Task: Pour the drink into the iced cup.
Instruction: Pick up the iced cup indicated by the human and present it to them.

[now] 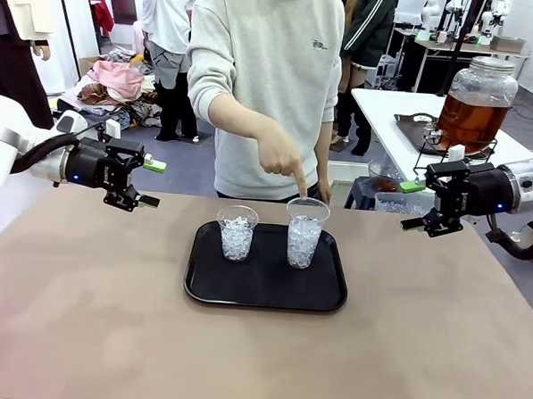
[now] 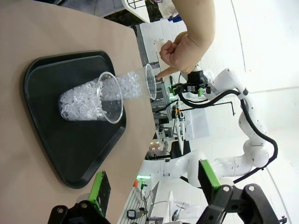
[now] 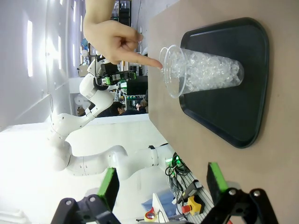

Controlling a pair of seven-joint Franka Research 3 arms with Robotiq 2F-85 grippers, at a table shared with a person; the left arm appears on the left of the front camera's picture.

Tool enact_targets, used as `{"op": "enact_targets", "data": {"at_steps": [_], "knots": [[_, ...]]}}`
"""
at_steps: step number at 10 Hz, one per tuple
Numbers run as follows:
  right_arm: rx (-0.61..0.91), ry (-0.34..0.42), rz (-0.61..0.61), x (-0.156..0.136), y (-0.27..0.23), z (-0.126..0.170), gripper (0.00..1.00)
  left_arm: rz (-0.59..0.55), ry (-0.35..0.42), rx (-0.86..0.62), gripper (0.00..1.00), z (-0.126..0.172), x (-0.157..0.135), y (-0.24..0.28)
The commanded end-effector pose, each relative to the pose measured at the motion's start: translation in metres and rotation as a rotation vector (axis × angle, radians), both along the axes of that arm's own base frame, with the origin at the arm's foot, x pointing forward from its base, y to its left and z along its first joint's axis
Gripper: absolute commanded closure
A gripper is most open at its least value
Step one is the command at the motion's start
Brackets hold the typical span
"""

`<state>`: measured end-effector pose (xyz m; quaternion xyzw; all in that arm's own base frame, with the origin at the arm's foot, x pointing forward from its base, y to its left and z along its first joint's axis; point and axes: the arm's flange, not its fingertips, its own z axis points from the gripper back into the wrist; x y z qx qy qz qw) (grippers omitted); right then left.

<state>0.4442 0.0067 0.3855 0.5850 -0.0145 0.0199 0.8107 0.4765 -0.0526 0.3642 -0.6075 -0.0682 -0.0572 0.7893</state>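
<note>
The drink (image 1: 467,121), amber-brown, fills a lidded glass dispenser jar (image 1: 487,84) on a white side table (image 1: 387,107), well beyond the black tray (image 1: 204,286) toward its far right, off the counter (image 1: 81,333); none of it is in either cup. On the tray stand two clear cups of ice, upright and apart; the iced cup (image 1: 304,235) on the tray's right half has the person's hand (image 1: 282,160) over it, forefinger tip at its far rim; the second cup (image 1: 237,234) stands on the left half.

The left hand (image 1: 151,183) hangs above the counter well off the tray's left side, released, jaws wide with nothing between them; the right hand (image 1: 412,204) mirrors it well off the tray's right side, likewise released and empty.

The step looks like choosing the target: the person marks which cup gets the pour; nothing is grasped yet. Next, a hand needs a vessel holding the drink; the right hand is nearer the jar; whether the jar itself can be lifted or tapped I cannot tell.
</note>
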Motion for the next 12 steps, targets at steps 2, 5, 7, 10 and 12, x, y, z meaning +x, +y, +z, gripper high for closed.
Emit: {"op": "enact_targets", "data": {"at_steps": [2,5,7,10,12], "knots": [[0.002,-0.002,-0.002,-0.001,0.001,0.000,0.00,0.002,0.001,-0.002,0.00,0.000,-0.001,0.001],[0.002,-0.002,-0.002,-0.001,0.001,0.000,0.00,0.002,0.001,-0.002,0.00,0.000,-0.001,0.001],[0.000,0.000,0.000,0.000,0.000,0.000,0.00,0.002,0.001,-0.002,0.00,0.000,-0.001,0.001],[-0.035,-0.271,0.070,0.007,0.004,0.009,0.00,0.002,0.001,-0.002,0.00,0.000,-0.001,0.001],[-0.064,-0.507,0.169,0.012,0.006,0.011,0.00,0.002,0.001,-0.002,0.00,0.000,-0.001,0.001]]}}
